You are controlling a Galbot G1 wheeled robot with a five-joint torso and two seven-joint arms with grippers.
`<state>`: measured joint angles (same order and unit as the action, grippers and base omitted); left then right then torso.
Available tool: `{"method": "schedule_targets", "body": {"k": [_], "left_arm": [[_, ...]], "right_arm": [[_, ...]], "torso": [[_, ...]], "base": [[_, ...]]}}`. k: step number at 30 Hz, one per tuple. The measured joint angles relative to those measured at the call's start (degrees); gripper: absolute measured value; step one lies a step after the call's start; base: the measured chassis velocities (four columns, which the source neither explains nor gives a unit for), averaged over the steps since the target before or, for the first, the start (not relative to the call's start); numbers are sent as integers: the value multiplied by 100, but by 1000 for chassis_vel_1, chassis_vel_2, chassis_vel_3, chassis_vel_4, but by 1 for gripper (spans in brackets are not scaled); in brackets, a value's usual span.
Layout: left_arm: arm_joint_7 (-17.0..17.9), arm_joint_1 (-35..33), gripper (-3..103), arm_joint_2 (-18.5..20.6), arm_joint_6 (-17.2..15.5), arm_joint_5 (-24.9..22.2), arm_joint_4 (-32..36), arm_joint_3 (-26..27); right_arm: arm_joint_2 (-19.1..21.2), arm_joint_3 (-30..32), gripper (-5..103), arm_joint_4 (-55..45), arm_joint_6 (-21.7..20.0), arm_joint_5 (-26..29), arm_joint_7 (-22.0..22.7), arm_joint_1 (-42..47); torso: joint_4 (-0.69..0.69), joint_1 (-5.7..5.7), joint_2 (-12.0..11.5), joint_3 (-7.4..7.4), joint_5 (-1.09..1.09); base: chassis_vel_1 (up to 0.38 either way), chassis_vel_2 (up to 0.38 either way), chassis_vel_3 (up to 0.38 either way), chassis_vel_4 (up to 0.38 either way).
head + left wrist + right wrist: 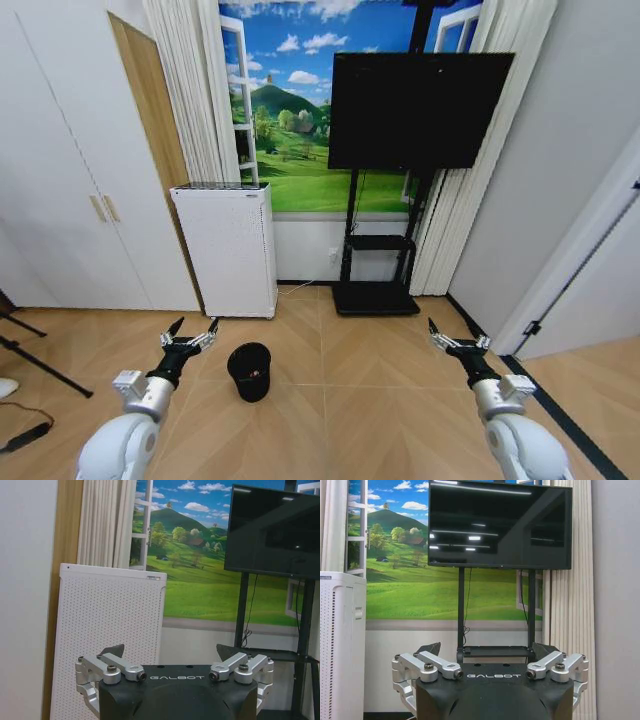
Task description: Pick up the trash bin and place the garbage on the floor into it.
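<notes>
So I'm parked in front of the wall with the painted hill scene, both arms held out low in front of me. My left gripper [194,330] hangs above the floor [380,400], fingers spread wide apart with nothing between them. It sits just to the left of the trash bin [249,370] and isn't touching it. My right gripper [458,337] is well off to the right, jaws also spread and holding nothing.

The trash bin is the little black mesh one, standing upright on the wood floor, a bit in front of the white air purifier [227,250] and between my two arms, closer to the left one. There's a small red thing [254,376] down inside it, can't tell exactly what it is.

From my left wrist I'm looking straight at the purifier's perforated front. From my right wrist I see the TV [500,526] on its black stand [496,652].
</notes>
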<state>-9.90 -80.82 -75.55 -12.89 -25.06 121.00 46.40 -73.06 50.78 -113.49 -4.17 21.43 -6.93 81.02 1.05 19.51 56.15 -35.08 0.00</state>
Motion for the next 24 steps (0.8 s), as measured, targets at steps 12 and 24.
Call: {"method": "schedule_targets", "body": {"k": [12,24], "left_arm": [[63,-79,100,-38,66,-31,69,-21],[-22,-95,100,-27,95,-29,71,-22]], "right_arm": [[-52,0,100,-179,-153,16,67,90],[-80,66,100,-247,-181,12,102,157]], "torso": [[0,42,97,-56,0],[0,28,63,-37,0]], "base": [[0,0,0,0],[0,0,0,0]]}}
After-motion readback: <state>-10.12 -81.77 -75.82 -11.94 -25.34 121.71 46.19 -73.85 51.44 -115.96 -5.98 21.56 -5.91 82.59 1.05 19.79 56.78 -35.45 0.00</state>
